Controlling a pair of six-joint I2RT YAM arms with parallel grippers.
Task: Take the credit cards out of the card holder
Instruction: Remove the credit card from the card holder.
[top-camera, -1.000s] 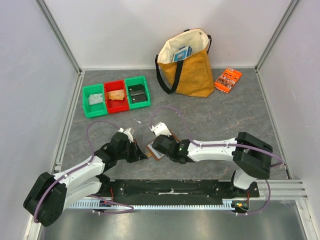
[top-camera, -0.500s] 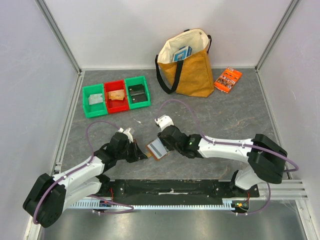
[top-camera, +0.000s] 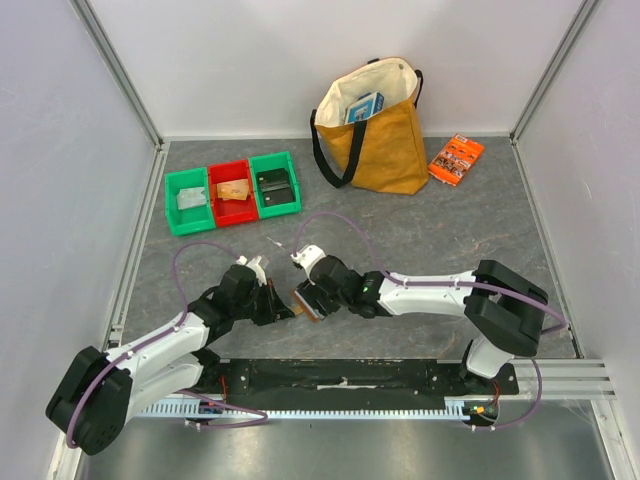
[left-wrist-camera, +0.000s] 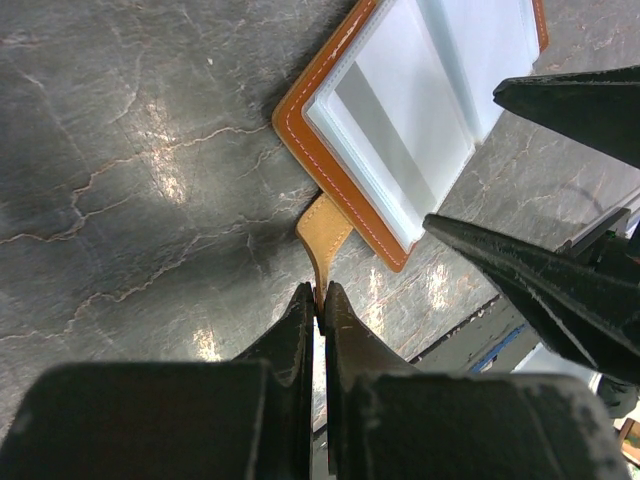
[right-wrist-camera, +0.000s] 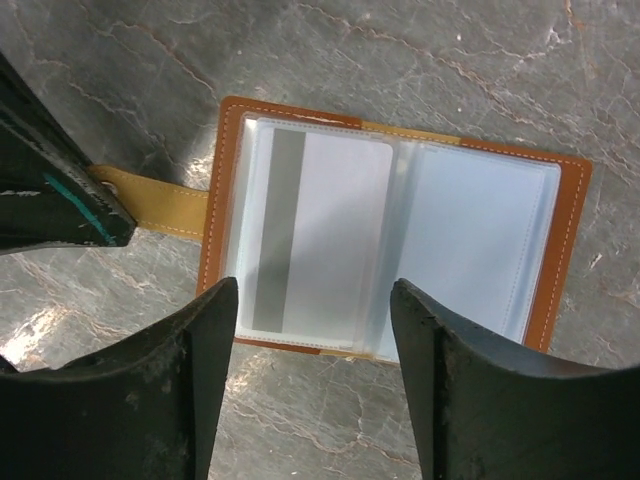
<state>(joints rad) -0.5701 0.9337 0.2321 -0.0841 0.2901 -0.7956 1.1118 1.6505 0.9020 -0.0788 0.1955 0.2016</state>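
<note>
My arms have white shells with bulky black joints, the left arm (top-camera: 165, 340) and right arm (top-camera: 435, 292) each trailed by a looping purple cable (top-camera: 200, 245). Left tool (left-wrist-camera: 320, 300) and right tool (right-wrist-camera: 312, 290) have matte black, tapering fingers (right-wrist-camera: 180, 390).

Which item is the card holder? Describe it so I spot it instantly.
On the grey table, look front and centre. The card holder lies open and flat there, tan-edged and pale inside, its tab pinched by the left pincer. The orange packet sits far back right, printed and without a tab.
</note>
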